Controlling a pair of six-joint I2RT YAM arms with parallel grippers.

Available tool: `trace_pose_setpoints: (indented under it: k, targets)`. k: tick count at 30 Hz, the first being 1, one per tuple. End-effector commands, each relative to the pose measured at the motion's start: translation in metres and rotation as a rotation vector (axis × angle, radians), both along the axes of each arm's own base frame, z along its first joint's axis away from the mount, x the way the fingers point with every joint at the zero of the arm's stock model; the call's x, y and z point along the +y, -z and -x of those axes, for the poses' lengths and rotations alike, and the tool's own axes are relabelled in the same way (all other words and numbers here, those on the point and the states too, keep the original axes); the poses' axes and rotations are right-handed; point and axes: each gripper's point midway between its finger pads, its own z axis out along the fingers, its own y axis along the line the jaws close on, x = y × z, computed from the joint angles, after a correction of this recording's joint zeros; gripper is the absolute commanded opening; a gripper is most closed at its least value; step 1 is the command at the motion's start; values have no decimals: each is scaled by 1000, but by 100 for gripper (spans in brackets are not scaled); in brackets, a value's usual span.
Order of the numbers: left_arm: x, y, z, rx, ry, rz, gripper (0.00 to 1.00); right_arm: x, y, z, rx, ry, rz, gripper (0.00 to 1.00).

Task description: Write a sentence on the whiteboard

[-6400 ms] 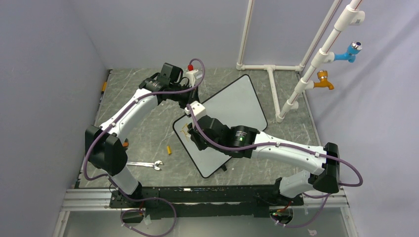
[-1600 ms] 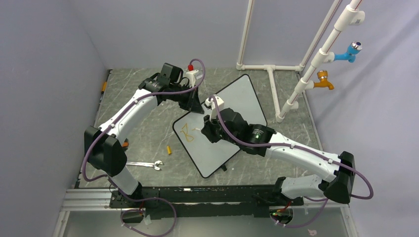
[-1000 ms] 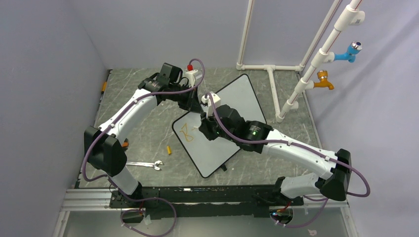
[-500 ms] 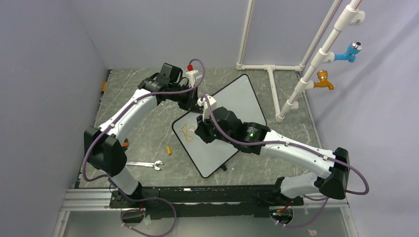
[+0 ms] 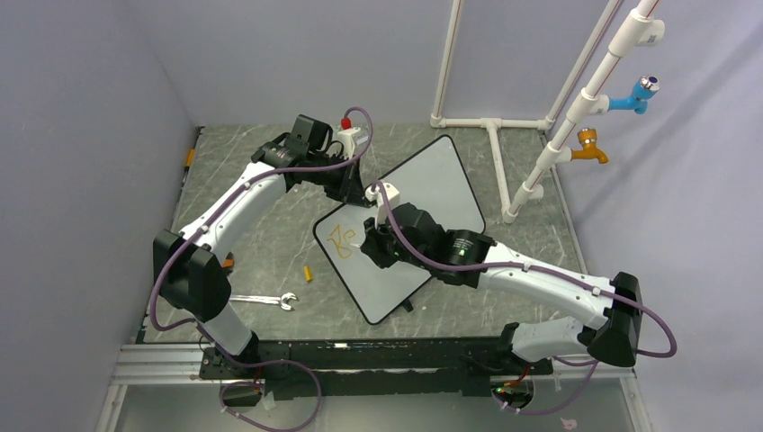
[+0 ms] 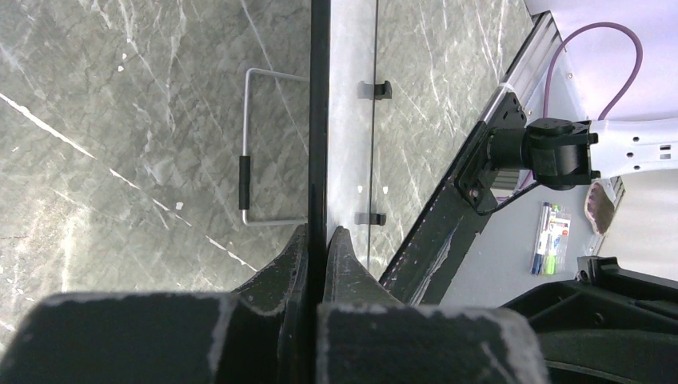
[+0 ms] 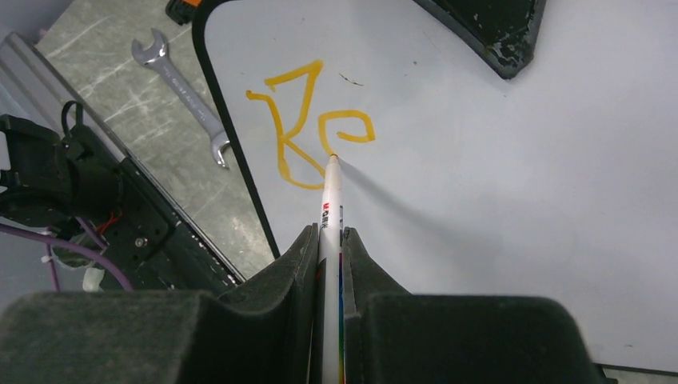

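Right pincer (image 7: 329,240) is clamped on the marker (image 7: 331,188). Its tip touches the sentence (image 7: 308,132), two orange characters at the pincer's 12 o'clock in the wrist view. Left pincer (image 6: 318,240) pinches the whiteboard (image 7: 496,160) by its black edge, board on the table (image 5: 270,243).

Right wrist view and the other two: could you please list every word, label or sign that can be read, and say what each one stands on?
"B" and a part-formed "e": orange lettering on the whiteboard.
Small red print on the barrel of the marker held in the right gripper: too small to read.
Labels on the pens lying beyond the table, left wrist view: too blurred to read.
No other text shows.
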Motion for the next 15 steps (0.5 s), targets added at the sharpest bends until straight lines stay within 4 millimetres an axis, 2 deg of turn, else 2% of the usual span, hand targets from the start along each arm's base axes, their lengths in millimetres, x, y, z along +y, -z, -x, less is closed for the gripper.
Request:
trace_pose_setpoints:
  k: [1, 7, 10, 15]
  targets:
    - [26, 3, -27, -179, -83, -161, 0, -20, 16, -8, -6, 85, 75, 0]
    - [26, 2, -27, -182, -85, -158, 0, -32, 11, -12, -27, 124, 92, 0]
    - [26, 2, -26, -178, -83, -157, 0, -33, -9, -16, -60, 141, 61, 0]
    - [27, 1, -27, -185, -85, -157, 0, -19, -60, -10, -108, 74, -80, 0]
